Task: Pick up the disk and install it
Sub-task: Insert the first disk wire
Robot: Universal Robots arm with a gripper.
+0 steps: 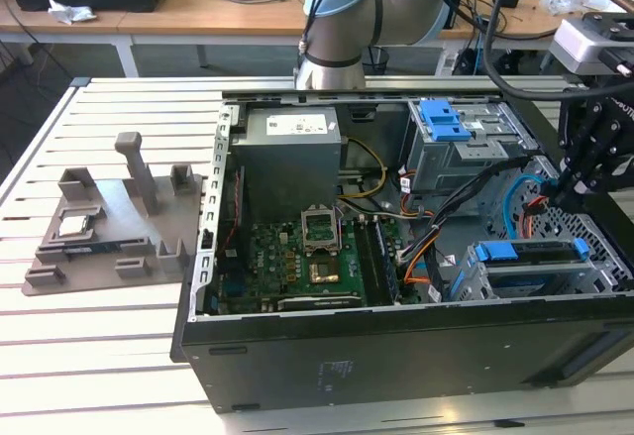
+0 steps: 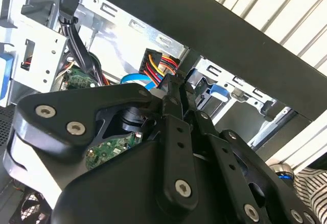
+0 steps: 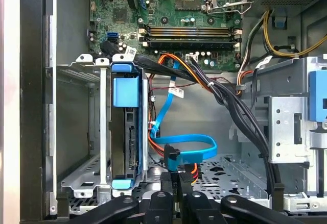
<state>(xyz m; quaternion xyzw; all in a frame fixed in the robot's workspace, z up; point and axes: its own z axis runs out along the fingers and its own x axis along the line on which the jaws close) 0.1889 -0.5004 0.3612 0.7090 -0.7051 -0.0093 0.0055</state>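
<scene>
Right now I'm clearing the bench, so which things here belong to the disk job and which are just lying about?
Job: disk, sitting in the drive cage; gripper above it; computer case.
Lying about: grey fixture; processor chip on it.

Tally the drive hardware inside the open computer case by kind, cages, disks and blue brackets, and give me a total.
Metal drive cages: 2
Disk, blue-framed, in the lower cage: 1
Blue bracket, on the upper cage: 1
Total: 4
</scene>
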